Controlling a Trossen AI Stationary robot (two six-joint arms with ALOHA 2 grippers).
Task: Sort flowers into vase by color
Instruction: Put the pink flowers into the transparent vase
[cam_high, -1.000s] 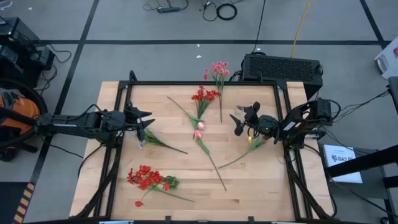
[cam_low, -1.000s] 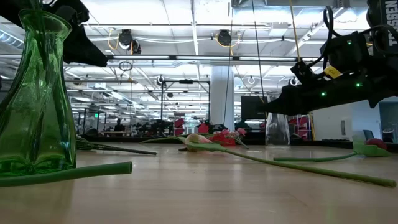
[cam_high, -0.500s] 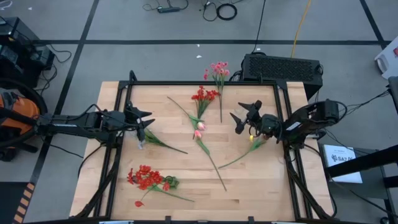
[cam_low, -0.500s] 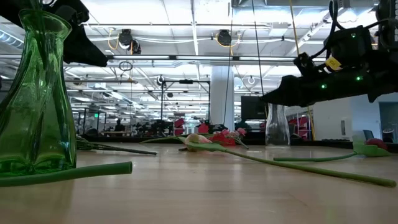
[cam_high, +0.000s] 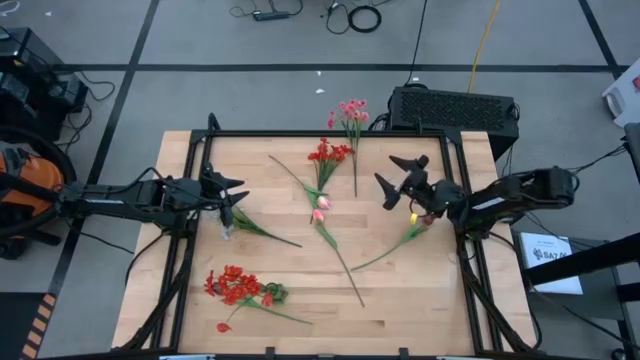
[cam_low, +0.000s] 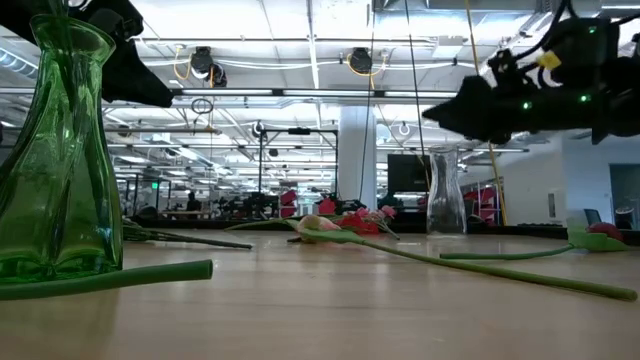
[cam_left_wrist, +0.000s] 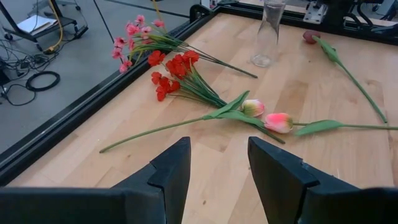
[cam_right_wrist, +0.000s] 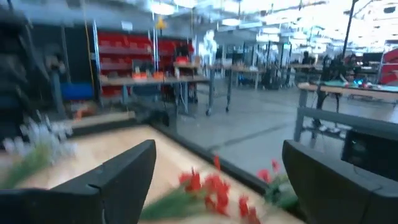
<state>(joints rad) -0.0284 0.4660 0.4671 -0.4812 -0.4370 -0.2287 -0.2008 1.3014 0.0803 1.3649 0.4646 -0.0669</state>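
Flowers lie loose on the wooden table. A red cluster (cam_high: 328, 153) and pink blooms (cam_high: 352, 110) are by the far edge, and two pink tulip buds (cam_high: 320, 208) lie in the middle. A maroon tulip (cam_high: 425, 222) is on the right, a second red cluster (cam_high: 238, 287) near left, and a pale sprig (cam_high: 228, 228) on the left. A green vase (cam_low: 55, 160) stands closer to the near edge than my open left gripper (cam_high: 228, 192). A clear vase (cam_low: 445, 200) stands on the right. My open right gripper (cam_high: 388, 172) hangs in the air above it, holding nothing.
Black rails (cam_high: 320, 133) frame the table. A black box (cam_high: 455, 108) sits behind the far right corner. Bare wood lies between the tulip stems and the near right corner (cam_high: 430, 300). A loose green stem (cam_low: 110, 278) lies in front of the green vase.
My right gripper has risen and moved a little toward the table's far edge, tipping up so that its wrist view now looks into the room. It stayed open. The flowers and vases have not moved.
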